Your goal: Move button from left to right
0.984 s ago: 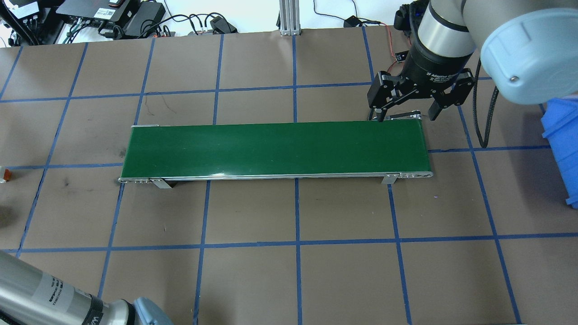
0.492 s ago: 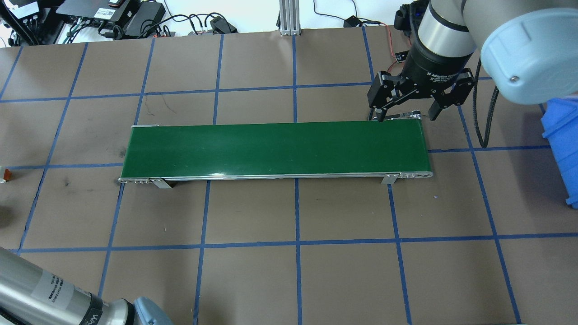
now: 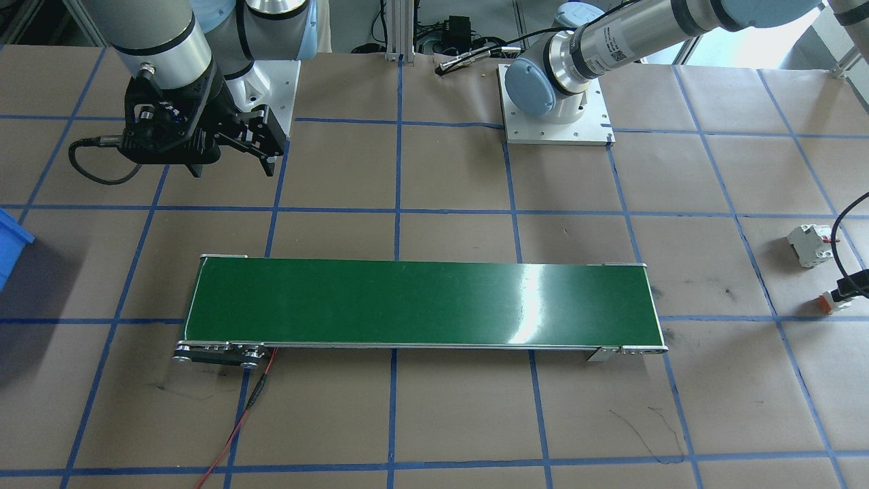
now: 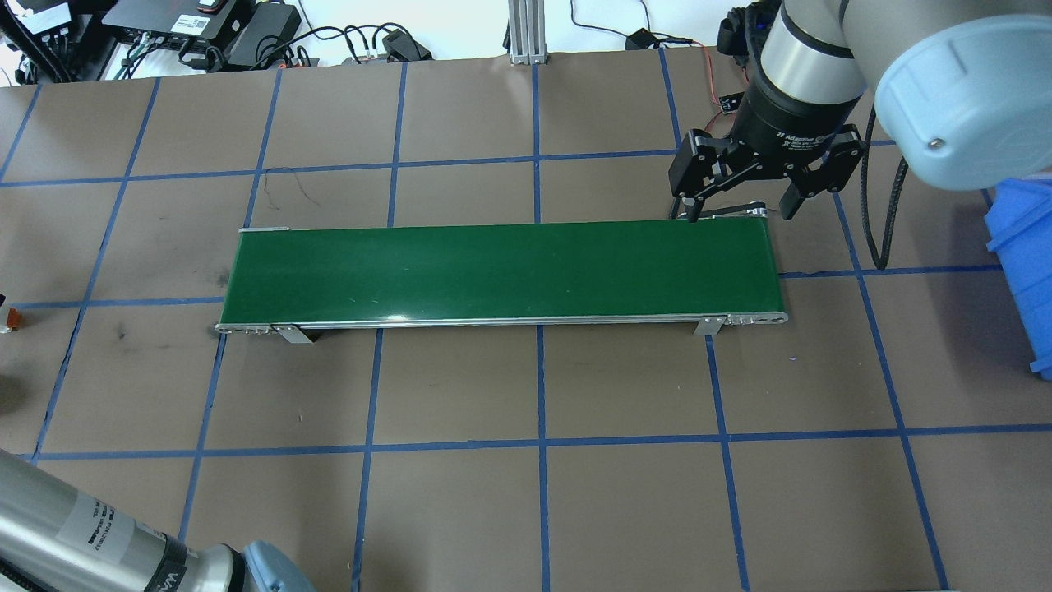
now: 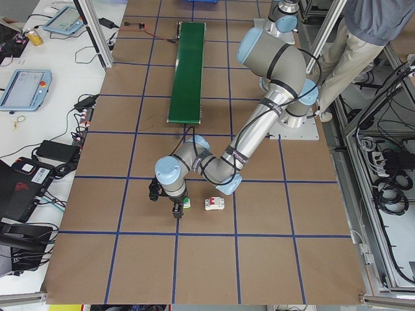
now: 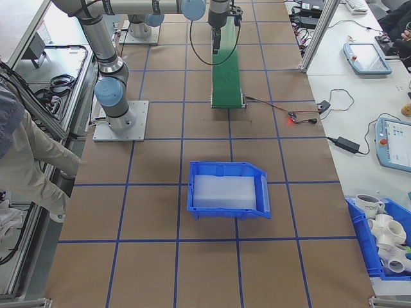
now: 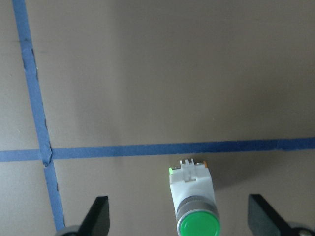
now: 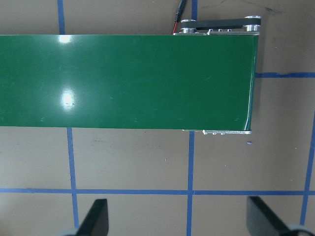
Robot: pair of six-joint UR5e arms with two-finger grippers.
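The button (image 7: 194,204) stands upright on the brown paper, green cap toward the camera, white body and orange-red base behind. My left gripper (image 7: 180,216) is open and straddles it, one finger on each side, neither touching. The button (image 5: 186,205) also shows at the table's left end, under the near arm's gripper (image 5: 166,202). In the front-facing view only its orange and white end (image 3: 829,303) peeks out beside the gripper. My right gripper (image 4: 742,214) hangs open and empty over the far right end of the green conveyor belt (image 4: 501,271).
A white circuit breaker (image 3: 809,244) with red toggles sits close to the button. A blue bin (image 6: 228,189) stands on the table's right side. Cables and devices line the far edge. A person (image 5: 363,39) stands beside the robot's base.
The left arm has shifted slightly, and a dark bit of its gripper now shows at the overhead view's left edge by the button. The right arm has not moved.
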